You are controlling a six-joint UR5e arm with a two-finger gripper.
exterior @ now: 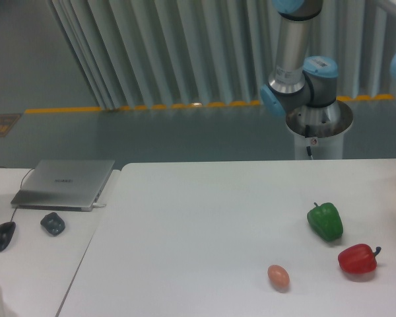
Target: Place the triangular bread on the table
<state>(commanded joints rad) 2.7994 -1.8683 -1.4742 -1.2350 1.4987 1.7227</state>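
- Nowhere in view is the end effector — only the arm's base and shoulder joints (302,86) show at the far right, the rest running out of the top of the view, so whether it is open, closed or carrying something cannot be told.
- No triangular bread shows either; which way it lies from the end effector, and its long axis, cannot be judged.
- On the counter (204,218), right side: a green pepper (325,220), a red pepper (357,259) nearer, an egg (278,276) to their left.
- Left, on a narrower desk (26,264): laptop (64,183), mouse (2,235).
- Beyond — grey floor, a yellow line, pleated curtain.
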